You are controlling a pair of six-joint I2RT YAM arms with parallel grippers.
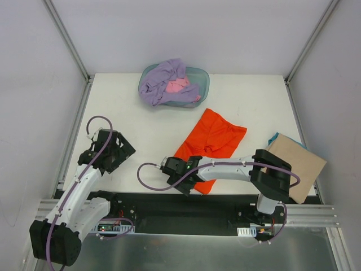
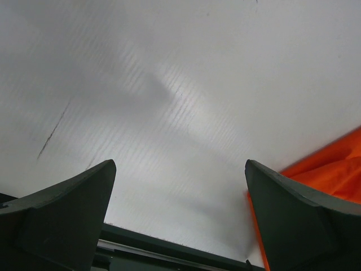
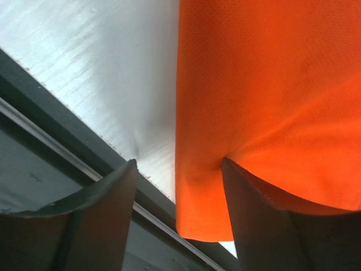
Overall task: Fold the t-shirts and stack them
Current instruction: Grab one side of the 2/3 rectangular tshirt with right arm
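A: Right gripper (image 3: 177, 169) status?
B: Jaws are set part-way apart, not clenched. The near corner of the orange-red t-shirt (image 3: 271, 84) is straddled. Cloth is touched by one finger (image 3: 282, 237), and bare table (image 3: 113, 68) is seen between the cloth edge and the other finger. The rest of the shirt is spread flat ahead of the fingertips.
A: Any cloth pinched?
B: Possibly snagged on that one finger; the wrist view is too close to tell. No grasp is shown.
A: Left gripper (image 2: 180, 166)?
B: Fully released, nothing held. It is held over bare table, with an orange edge seen just beside its right finger.
A: Other shirts?
B: The lavender t-shirt (image 1: 163, 79) and pink t-shirt (image 1: 177, 86) are bundled in the teal tub (image 1: 203, 79), well beyond both grippers. A cardboard sheet (image 1: 299, 164) is noted far right of the right gripper.
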